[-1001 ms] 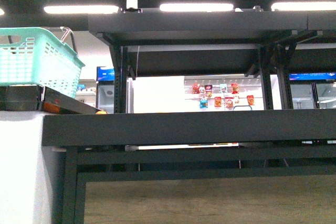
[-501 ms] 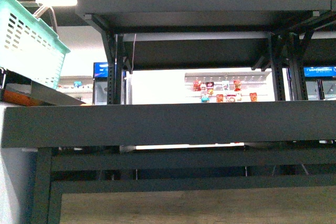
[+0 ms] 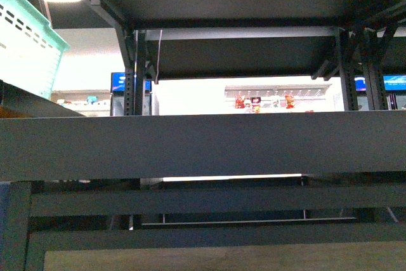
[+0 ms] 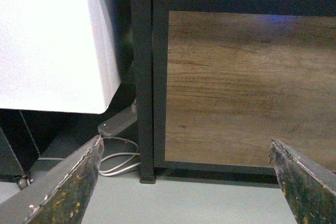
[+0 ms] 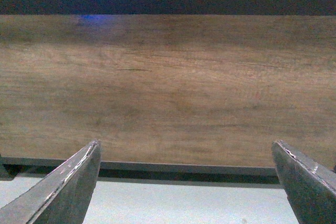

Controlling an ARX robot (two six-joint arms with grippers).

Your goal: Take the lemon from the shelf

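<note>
The shelf (image 3: 203, 144) fills the front view, its dark tiers running side to side with their front lips facing the camera. The lemon's place and heading cannot be told. The left pincer (image 4: 186, 141) and the right pincer (image 5: 186, 143) are both spread wide, facing a wood panel (image 5: 168, 87).

Basket (image 3: 25, 42) sits left of the shelf (image 3: 203, 144).

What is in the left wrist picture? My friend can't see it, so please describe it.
The left gripper is open and empty, its scuffed dark fingers wide apart, facing a brown wood panel set in the black frame of the shelf. A big white block sits beside that frame, and a white cable loops on the pale floor.
</note>
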